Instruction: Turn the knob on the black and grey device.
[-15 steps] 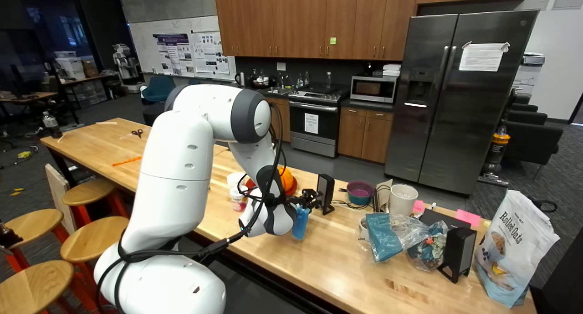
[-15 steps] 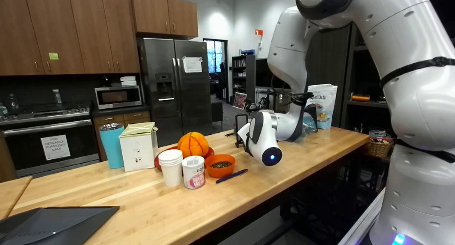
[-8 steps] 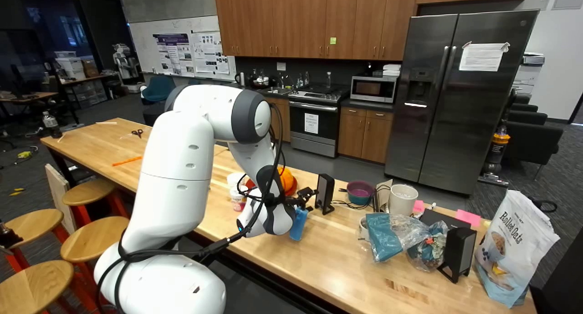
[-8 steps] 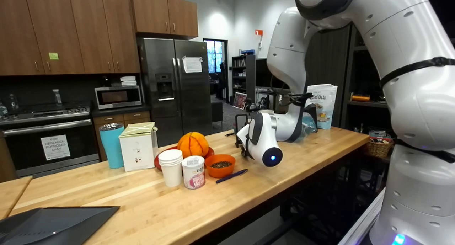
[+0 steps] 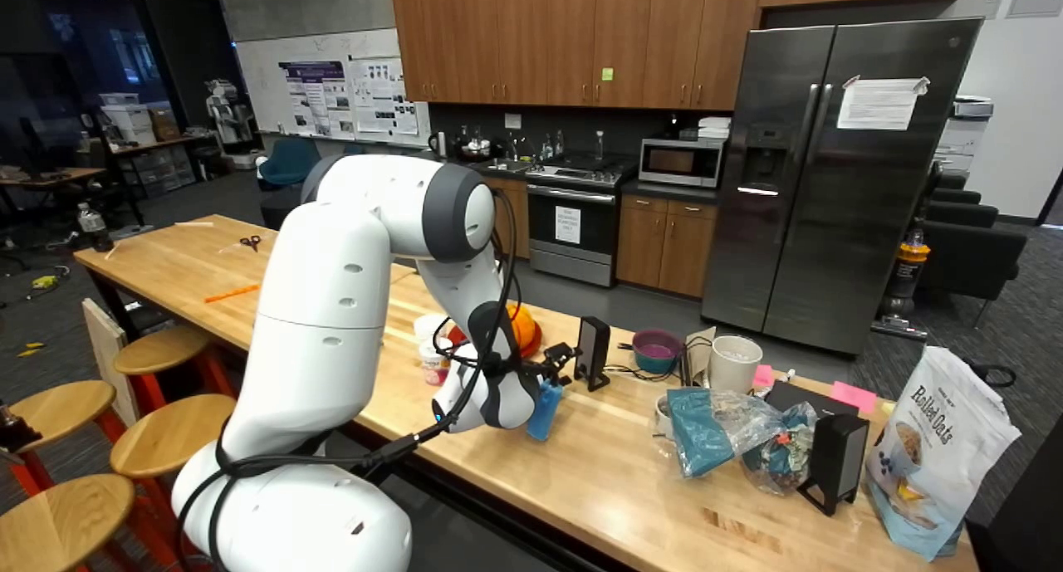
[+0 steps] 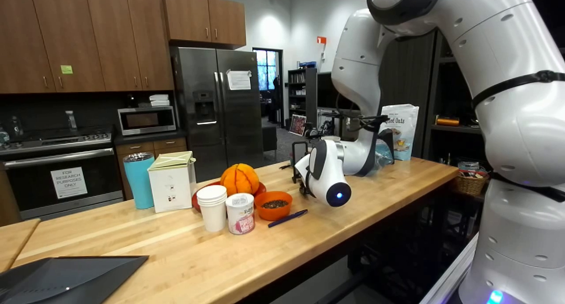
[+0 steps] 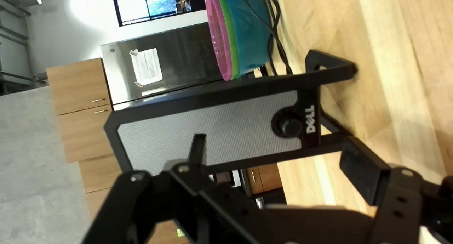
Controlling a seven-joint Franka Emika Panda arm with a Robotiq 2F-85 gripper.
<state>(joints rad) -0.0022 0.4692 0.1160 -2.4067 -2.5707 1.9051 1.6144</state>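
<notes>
The black and grey device [image 7: 212, 127], a speaker with a grey mesh front and a DELL mark, fills the middle of the wrist view, turned on its side there. Its round black knob [image 7: 290, 126] shows fully, by the lettering. Upright on the table in an exterior view, the device [image 5: 593, 352] stands just in front of my gripper [image 5: 565, 366]. In the wrist view the gripper [image 7: 279, 159] is open, one finger [image 7: 197, 148] across the mesh, the other finger [image 7: 364, 171] near the foot. Nothing sits between them. The knob appears apart from both.
Behind the device are stacked bowls [image 7: 247, 31] and black cables [image 7: 279, 42]. An orange pumpkin [image 6: 239, 179], an orange bowl [image 6: 274, 213] and a pen [image 6: 288, 218] lie near the hand. Farther along stand a similar speaker [image 5: 837, 464] and an oats bag [image 5: 938, 452].
The gripper's fingers have spread apart since a second ago, and the hand has tilted slightly. Over the last half second almost nothing has moved.
</notes>
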